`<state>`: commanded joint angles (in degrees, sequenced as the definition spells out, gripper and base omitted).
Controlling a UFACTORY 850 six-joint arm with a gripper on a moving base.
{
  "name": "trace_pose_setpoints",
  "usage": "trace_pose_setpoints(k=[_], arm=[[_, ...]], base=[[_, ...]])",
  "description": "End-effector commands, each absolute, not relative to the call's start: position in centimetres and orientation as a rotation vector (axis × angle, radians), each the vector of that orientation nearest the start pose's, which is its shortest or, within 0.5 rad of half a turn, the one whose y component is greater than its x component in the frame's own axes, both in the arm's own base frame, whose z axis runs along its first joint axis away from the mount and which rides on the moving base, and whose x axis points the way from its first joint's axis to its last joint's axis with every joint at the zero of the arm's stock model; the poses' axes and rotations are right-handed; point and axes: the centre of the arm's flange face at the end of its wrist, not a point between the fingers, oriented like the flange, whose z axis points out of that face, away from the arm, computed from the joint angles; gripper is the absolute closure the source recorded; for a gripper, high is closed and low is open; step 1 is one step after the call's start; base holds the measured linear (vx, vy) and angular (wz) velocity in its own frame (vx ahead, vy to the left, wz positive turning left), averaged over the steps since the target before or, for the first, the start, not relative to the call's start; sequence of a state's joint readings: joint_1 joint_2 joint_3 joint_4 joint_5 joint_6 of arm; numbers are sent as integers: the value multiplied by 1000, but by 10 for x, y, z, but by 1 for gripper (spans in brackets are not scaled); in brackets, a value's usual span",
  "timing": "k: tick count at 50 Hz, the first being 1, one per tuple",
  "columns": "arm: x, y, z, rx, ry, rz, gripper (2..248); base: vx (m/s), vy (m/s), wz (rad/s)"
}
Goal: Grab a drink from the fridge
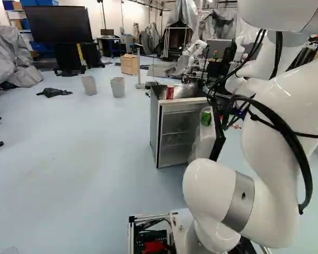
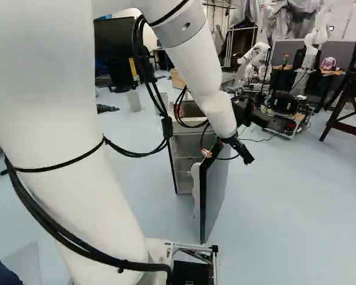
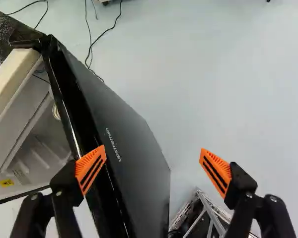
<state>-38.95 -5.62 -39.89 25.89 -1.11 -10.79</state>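
We are having the end effector (image 2: pixel 228 157) spread wide at the open door (image 3: pixel 124 131), which is partly hiding the fridge (image 1: pixel 155 124) interior (its contents we are hardly distinguishing).

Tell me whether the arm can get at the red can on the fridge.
Likely yes: the red can stands uncovered atop the fridge, and the gripper is open, though it would first have to move over from the door.

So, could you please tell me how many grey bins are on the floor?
2. In the left base view, left of the fridge: one bin nearer the dark cloth, the other bin nearer the fridge. More may be hidden behind my arm.
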Motion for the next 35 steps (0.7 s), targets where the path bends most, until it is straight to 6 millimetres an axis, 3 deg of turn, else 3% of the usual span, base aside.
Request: trace_pose_setpoints(k=[14,35], arm=[[350,-280,408,-2826,1355,-909,3],[357,-286,384,-2937,1212,-824,3]], base=[[0,0,0],[0,0,0]])
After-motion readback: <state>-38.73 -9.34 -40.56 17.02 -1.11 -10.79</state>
